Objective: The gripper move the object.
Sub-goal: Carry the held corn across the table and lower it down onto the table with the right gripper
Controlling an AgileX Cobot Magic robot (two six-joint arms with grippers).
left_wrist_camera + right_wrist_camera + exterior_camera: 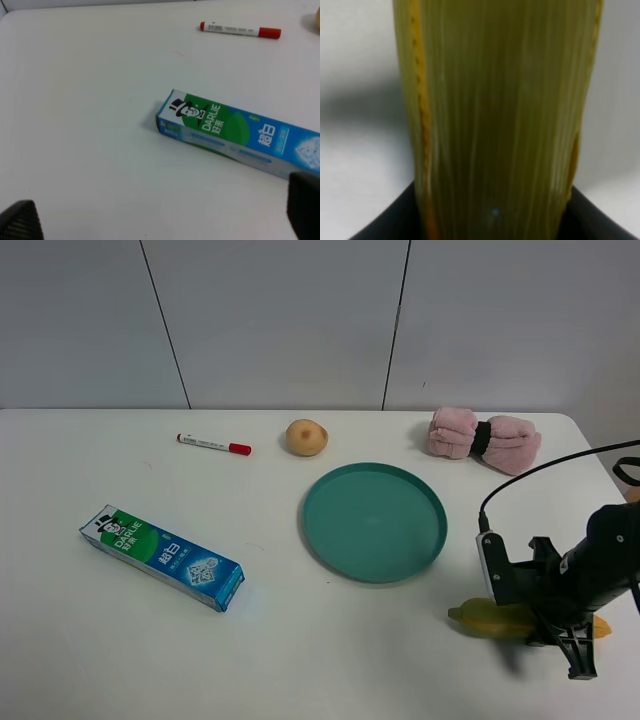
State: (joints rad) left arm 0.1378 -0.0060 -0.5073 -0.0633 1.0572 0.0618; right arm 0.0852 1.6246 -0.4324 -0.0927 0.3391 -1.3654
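Observation:
The corn cob [490, 618], yellow with a green husk, lies on the white table at the front right. My right gripper [548, 612], black with a grey-white block, sits over the middle of the cob and hides that part. In the right wrist view the cob [495, 110] fills the frame, with black finger parts showing at the bottom edge. My left gripper [162, 215] is open and empty, high above the table. It is out of the exterior high view.
A teal plate [310, 510] lies mid-table, left of the corn. The toothpaste box [162, 556] is at the front left. A red-capped marker [213, 444], a tan ball [306, 437] and a pink rolled towel [484, 439] lie along the back.

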